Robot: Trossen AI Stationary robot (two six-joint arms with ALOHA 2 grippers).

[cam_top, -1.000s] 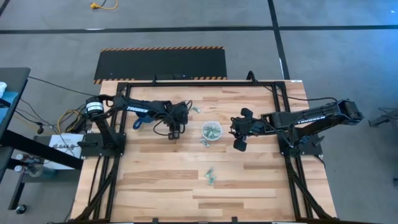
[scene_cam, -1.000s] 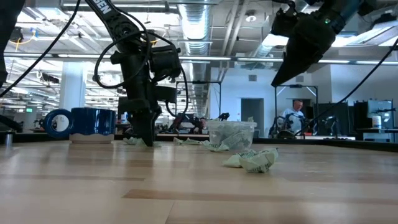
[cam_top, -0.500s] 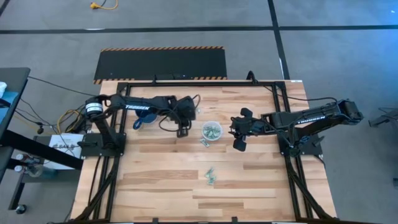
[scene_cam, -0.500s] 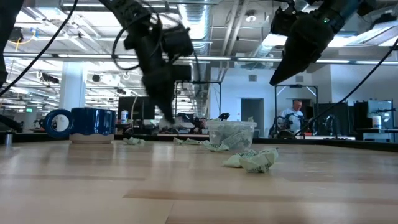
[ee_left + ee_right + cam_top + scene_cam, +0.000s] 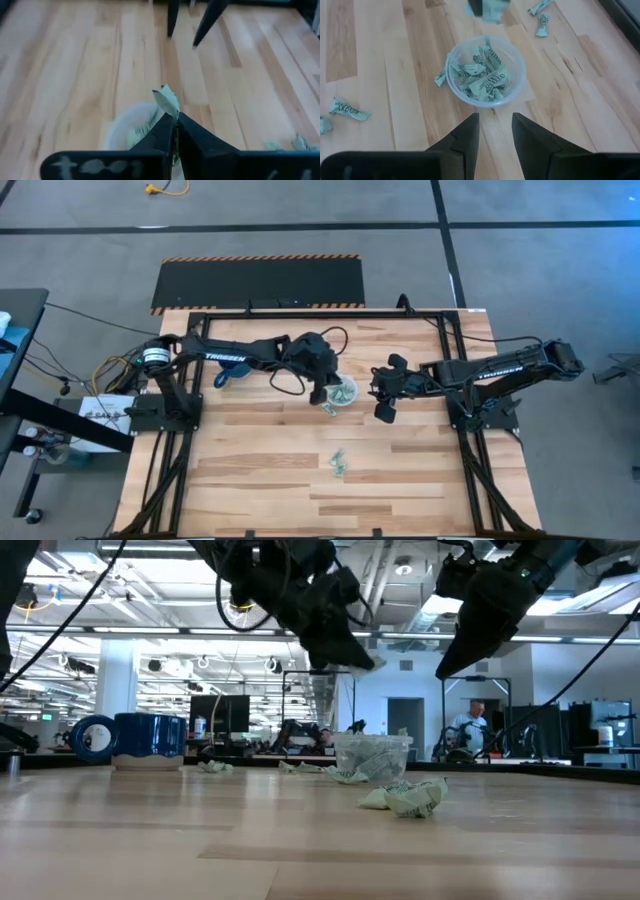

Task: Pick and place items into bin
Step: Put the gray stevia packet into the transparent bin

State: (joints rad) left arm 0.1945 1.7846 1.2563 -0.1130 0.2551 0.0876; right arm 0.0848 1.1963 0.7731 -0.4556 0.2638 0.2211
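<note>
The clear plastic cup (image 5: pixel 341 391) (image 5: pixel 372 755) (image 5: pixel 486 70) stands on its base mid-table, partly filled with green-and-white wrapped pieces. My left gripper (image 5: pixel 322 393) (image 5: pixel 358 660) (image 5: pixel 175 124) hangs raised at the cup's left rim, shut on one wrapped piece (image 5: pixel 167 99); the cup (image 5: pixel 125 127) shows blurred below it. My right gripper (image 5: pixel 383 398) (image 5: pixel 493 131) waits open and raised to the right of the cup. Loose pieces lie flat on the table: near the cup (image 5: pixel 441 76), toward the near edge (image 5: pixel 340 464) (image 5: pixel 405 797), and on the far side (image 5: pixel 541 22). My left gripper pinches one wrapped piece between its two fingers. One crinkled end of the piece (image 5: pixel 166 96) sticks out past the fingertips. The fingers slant downward from the table's left. The piece is lifted clear of the table, above the cup's left rim.
A dark blue handled mug (image 5: pixel 224 376) (image 5: pixel 150 738) stands left of the cup, under the left arm. More pieces lie beside the cup (image 5: pixel 350 111). Black frame rails run along the table's left, right and far edges. Bare wood lies toward the near edge.
My left gripper has risen from the table left of the cup and swung right toward the cup, tipping from pointing straight down to slanting. It closed and carried one wrapped piece up clear of the table. My right arm kept still.
</note>
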